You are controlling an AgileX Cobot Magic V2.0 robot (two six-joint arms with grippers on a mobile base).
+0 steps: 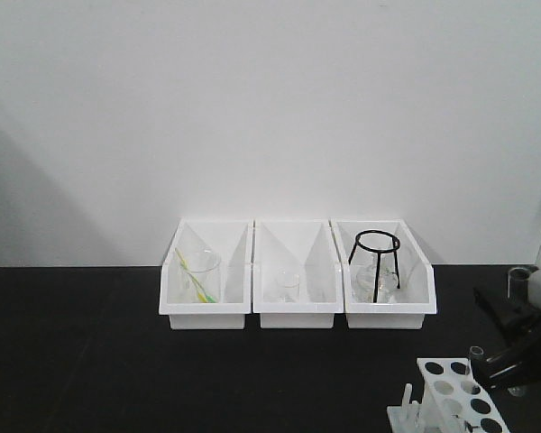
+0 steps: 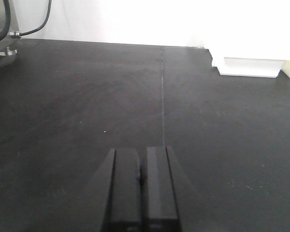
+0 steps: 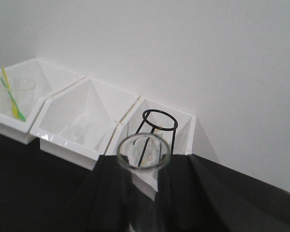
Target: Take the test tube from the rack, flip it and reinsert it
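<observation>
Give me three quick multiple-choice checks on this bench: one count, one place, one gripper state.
1. How many white open-front plastic bins line the wall?
A two
B three
C four

2. In the front view, where is the black wire tripod stand?
A leftmost bin
B middle bin
C rightmost bin

3. The right gripper is:
A open and empty
B shut on the clear glass test tube
C out of every view

Answers:
1 B: three bins sit side by side.
2 C: the stand rises from the rightmost bin.
3 B: the wrist view shows the tube clamped between the gripper's black fingers.
</observation>
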